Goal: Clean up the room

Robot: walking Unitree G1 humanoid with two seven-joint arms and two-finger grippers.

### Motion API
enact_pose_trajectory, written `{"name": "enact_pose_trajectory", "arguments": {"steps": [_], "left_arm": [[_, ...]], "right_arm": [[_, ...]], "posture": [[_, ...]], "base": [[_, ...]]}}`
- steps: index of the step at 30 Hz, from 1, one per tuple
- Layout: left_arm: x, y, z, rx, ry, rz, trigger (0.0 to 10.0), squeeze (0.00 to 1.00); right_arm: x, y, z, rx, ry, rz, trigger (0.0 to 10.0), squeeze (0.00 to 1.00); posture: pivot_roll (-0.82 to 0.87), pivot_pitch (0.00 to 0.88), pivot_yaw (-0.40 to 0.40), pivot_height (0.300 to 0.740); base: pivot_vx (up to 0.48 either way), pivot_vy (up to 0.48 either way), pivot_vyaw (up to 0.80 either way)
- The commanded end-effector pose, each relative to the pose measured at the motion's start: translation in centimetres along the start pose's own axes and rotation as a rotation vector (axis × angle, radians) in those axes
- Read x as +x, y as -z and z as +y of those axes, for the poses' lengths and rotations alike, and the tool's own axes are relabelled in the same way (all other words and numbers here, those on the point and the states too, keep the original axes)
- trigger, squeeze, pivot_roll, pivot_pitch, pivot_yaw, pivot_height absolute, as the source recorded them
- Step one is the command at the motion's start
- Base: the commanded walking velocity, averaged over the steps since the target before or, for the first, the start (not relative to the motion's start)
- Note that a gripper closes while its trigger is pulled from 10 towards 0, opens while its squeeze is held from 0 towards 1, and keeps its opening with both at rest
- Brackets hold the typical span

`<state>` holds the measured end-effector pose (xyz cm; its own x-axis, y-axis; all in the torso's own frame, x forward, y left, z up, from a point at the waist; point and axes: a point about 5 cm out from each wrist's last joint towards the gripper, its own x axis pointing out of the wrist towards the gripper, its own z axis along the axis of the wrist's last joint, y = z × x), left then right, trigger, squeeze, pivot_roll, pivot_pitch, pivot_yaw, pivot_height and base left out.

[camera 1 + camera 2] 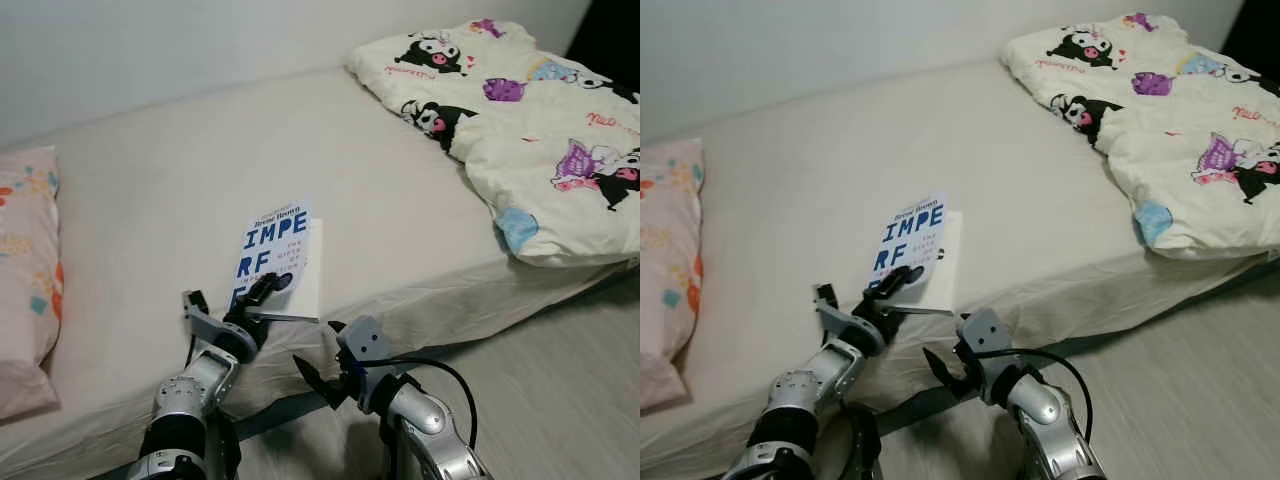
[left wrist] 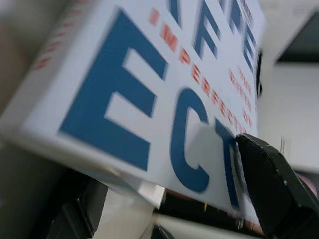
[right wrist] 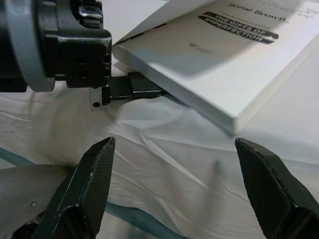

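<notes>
Book (image 1: 285, 255) sits near the bed's (image 1: 150, 210) front edge, its cover lifted at the near end. The left gripper (image 1: 268, 288) grasps that near end, 1 finger on top of the cover and the other under it. The right gripper (image 1: 318, 378) hangs released just below the mattress edge, jaws spread wide. The step looks like picking the book up; next probably calls for a firm pinch on the whole book, not just the cover, before lifting. The right wrist view shows the title page beneath the raised cover, which the head views hide. Further out lie a pillow (image 1: 25, 270) and a patterned duvet (image 1: 520, 120).
</notes>
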<state>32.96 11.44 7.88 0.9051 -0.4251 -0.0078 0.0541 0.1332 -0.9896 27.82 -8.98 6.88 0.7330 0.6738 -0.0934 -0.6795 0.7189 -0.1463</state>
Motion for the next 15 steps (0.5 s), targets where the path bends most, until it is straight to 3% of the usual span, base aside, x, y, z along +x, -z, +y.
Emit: {"name": "enact_pose_trajectory", "arguments": {"steps": [1,7,8,11,12,15], "left_arm": [[-0.5,1.5,0.8,0.022,-0.014,0.077,10.0,1.00],[-0.9,1.5,2.1,0.098,-0.100,0.063,10.0,0.99],[-0.9,1.3,2.4,0.111,-0.135,0.040,10.0,0.83],[-1.0,0.6,3.0,0.125,-0.215,-0.024,10.0,0.80],[-1.1,0.3,3.3,0.125,-0.246,-0.050,6.6,0.79],[-1.1,0.2,3.4,0.123,-0.263,-0.063,6.6,0.79]], "right_arm": [[-0.1,0.7,0.5,0.014,-0.010,0.031,10.0,0.00],[-0.1,0.8,0.5,0.011,-0.008,0.031,10.0,0.00],[-0.1,0.8,0.5,0.011,-0.008,0.031,10.0,0.00],[0.0,0.7,0.5,0.010,-0.007,0.030,10.0,0.00],[0.0,0.7,0.5,0.010,-0.005,0.030,10.0,0.00],[0.0,0.7,0.5,0.009,-0.004,0.029,10.0,0.00]], "posture": [[-0.11,0.278,0.039,0.558],[-0.10,0.275,0.038,0.558],[-0.10,0.275,0.038,0.558],[-0.10,0.275,0.038,0.558],[-0.10,0.272,0.040,0.558],[-0.10,0.272,0.040,0.558]], "base": [[0.000,0.000,0.00],[0.000,0.000,0.00],[0.000,0.000,0.00],[0.000,0.000,0.00],[0.000,0.000,0.00],[0.000,0.000,0.00]]}}
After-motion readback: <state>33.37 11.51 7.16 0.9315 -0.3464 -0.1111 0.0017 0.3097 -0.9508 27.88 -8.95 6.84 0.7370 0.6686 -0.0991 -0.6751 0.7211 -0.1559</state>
